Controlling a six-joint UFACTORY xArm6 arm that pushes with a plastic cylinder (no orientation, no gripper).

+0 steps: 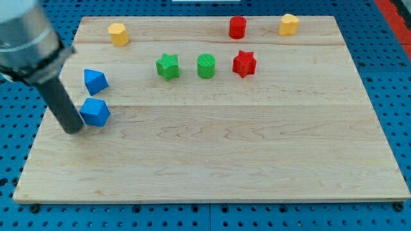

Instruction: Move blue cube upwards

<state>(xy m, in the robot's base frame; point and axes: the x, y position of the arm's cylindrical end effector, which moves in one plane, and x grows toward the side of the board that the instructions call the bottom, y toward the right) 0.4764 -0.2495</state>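
Wooden board (212, 160): my tip (74, 130) touches blue cube (96, 112).

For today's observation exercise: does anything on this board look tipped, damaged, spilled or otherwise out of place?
Nothing stands out. All eight blocks sit flat on the wooden board, none broken or off its edge. My tip rests just left of the lower blue block, which is expected.

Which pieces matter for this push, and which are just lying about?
In play: blue cube; my tip, just to its left; second blue block, directly above.
Idle: green star, green cylinder, red star, red cylinder, two yellow blocks.
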